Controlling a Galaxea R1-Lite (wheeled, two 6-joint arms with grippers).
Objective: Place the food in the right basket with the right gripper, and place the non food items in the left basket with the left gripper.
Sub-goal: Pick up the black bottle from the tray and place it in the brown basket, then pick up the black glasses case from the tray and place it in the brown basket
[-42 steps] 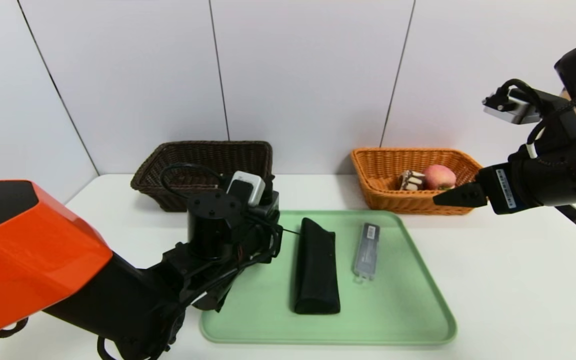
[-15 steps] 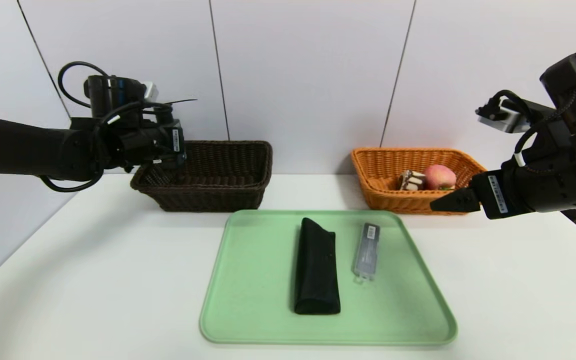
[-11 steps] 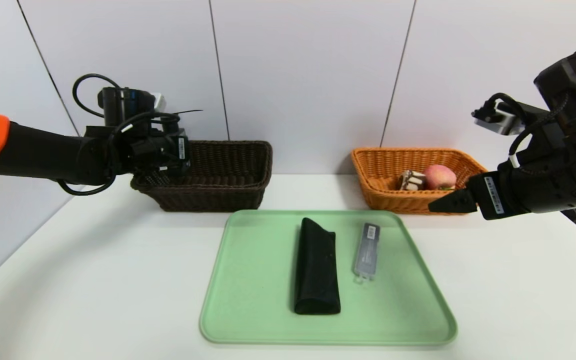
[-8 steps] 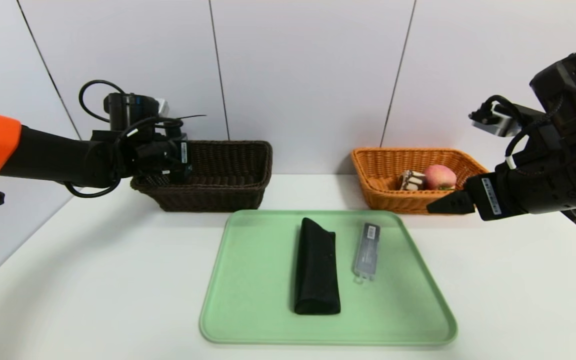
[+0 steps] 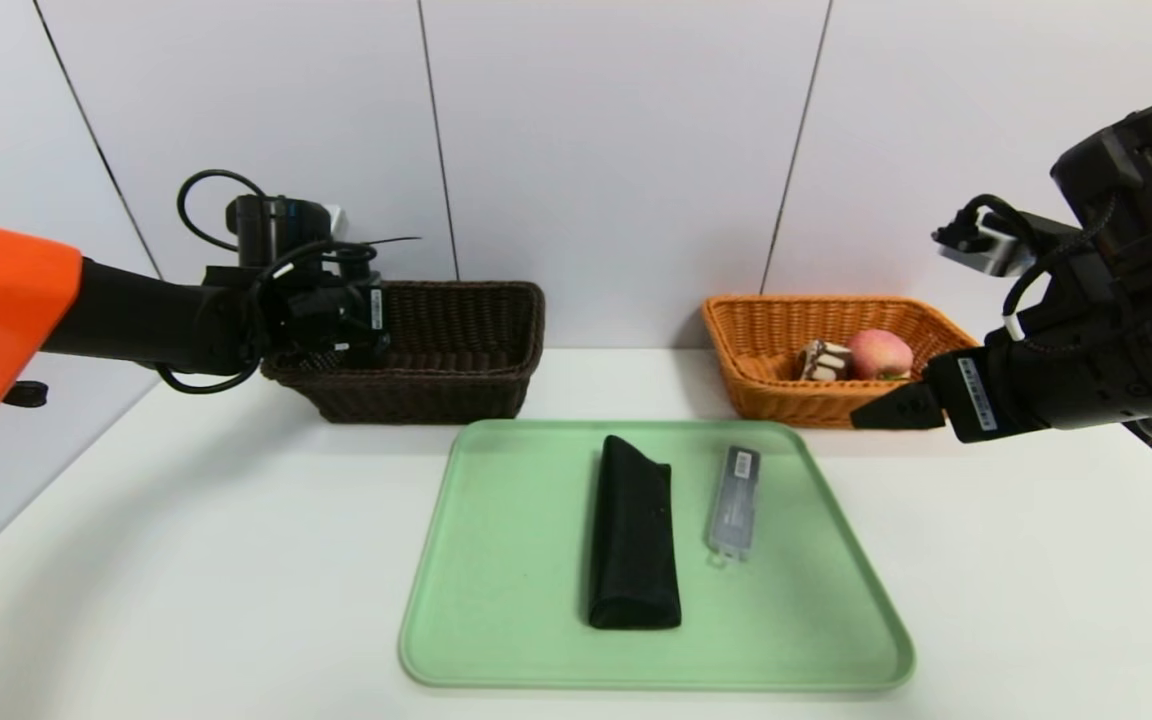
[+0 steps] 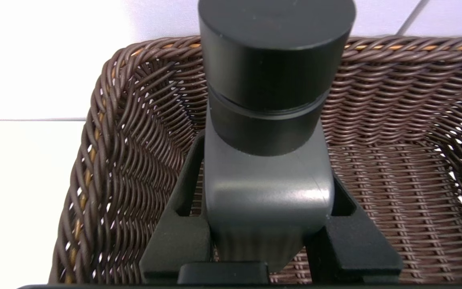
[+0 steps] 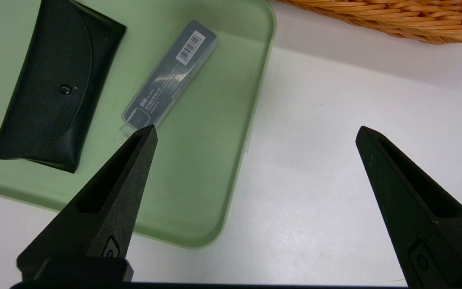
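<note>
Two arms: both are hanging above the white table [image 5: 186, 560], one at each side of the head frame.
Left arm: it is reaching further right than 0.5 s ago, now over the left end of the brown basket [image 5: 436, 345].
Left gripper [image 6: 269, 237]: its fingers are clamping a grey and black cylindrical object [image 6: 271, 120] above the basket's inside.
Right gripper [image 7: 255, 132]: its fingers are standing wide apart and holding nothing, at centre right, having edged slightly left.
Green tray [image 5: 496, 600]: it is lying unmoved at lower centre.
Orange basket [image 5: 766, 340]: it is holding a peach [image 5: 879, 353] and a wrapped snack [image 5: 822, 360], as before.
Black pouch [image 5: 633, 533]: it is lying on the tray.
Clear case [image 5: 733, 500]: it is lying just right of the pouch.
</note>
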